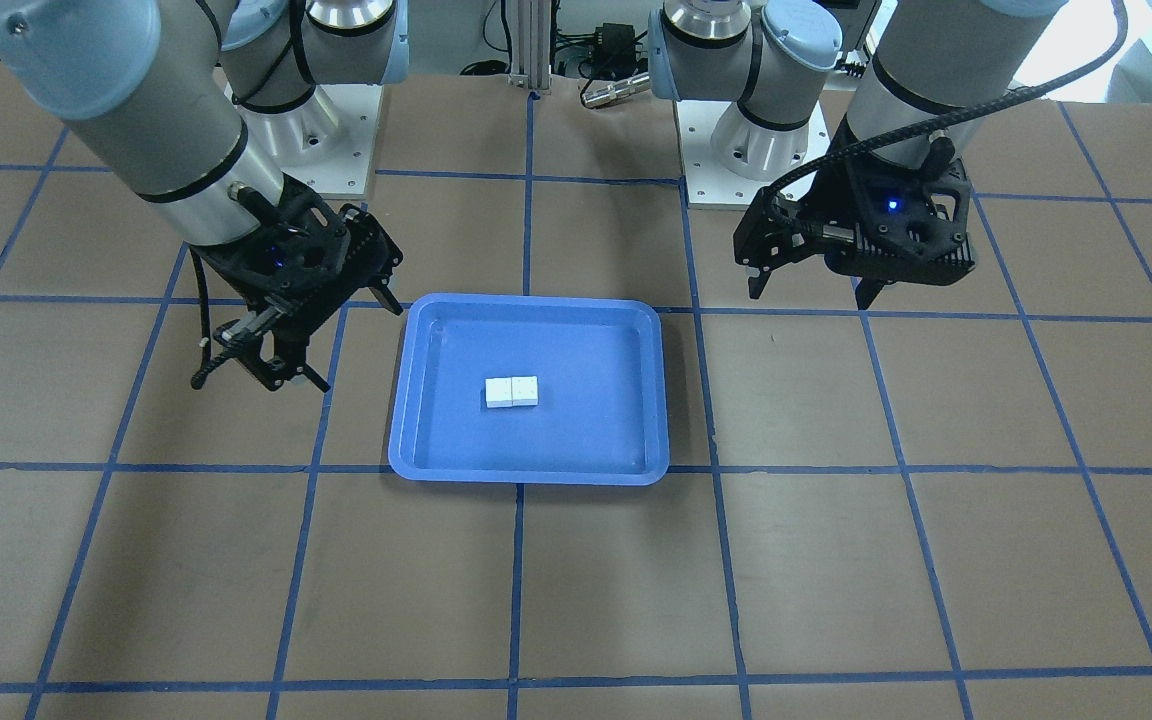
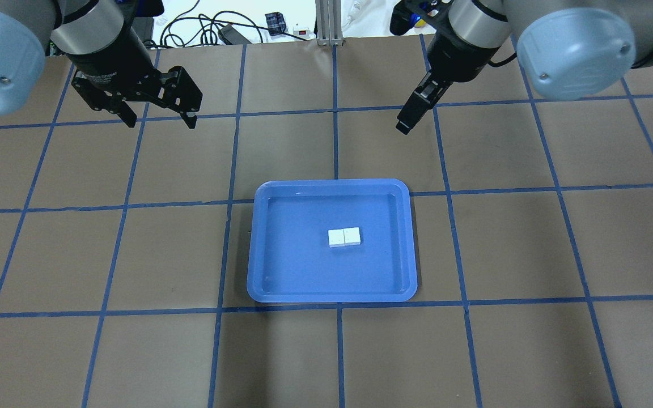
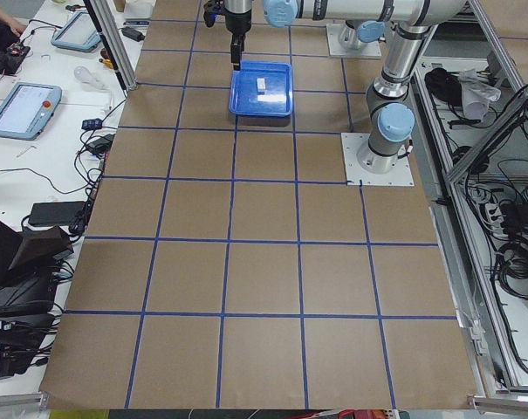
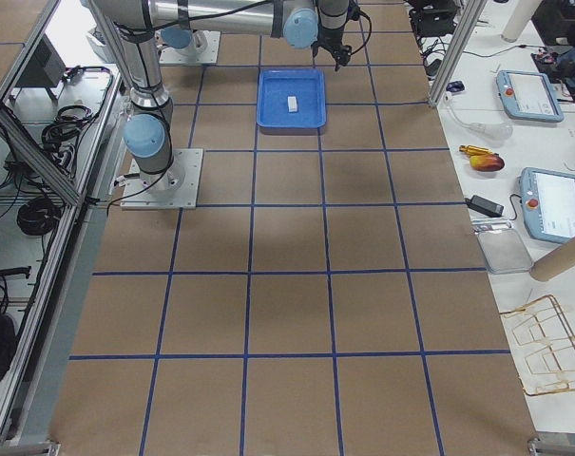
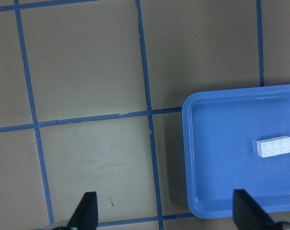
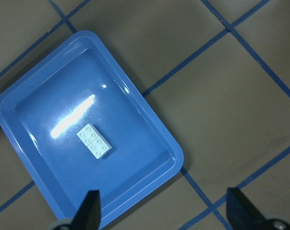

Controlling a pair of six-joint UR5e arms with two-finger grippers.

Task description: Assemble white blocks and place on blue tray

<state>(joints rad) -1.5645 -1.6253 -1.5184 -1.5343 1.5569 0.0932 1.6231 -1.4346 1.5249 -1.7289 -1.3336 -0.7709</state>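
The two white blocks [image 2: 344, 237] lie side by side, touching, studs up, near the middle of the blue tray [image 2: 332, 184]. They also show in the front view [image 1: 512, 392] and in both wrist views [image 5: 274, 146] [image 6: 94, 141]. My left gripper [image 2: 159, 120] is open and empty, raised over the table behind and to the left of the tray. My right gripper [image 2: 403, 127] is open and empty, raised behind the tray's right side. In each wrist view the fingertips [image 5: 87, 206] [image 6: 91, 208] stand wide apart with nothing between them.
The brown table carries a blue tape grid. Both arm bases [image 1: 746, 150] stand on white plates at the robot side. An aluminium post [image 2: 329, 22] and cables sit at the far edge. Side tables with tablets [image 4: 529, 95] flank the operators' side.
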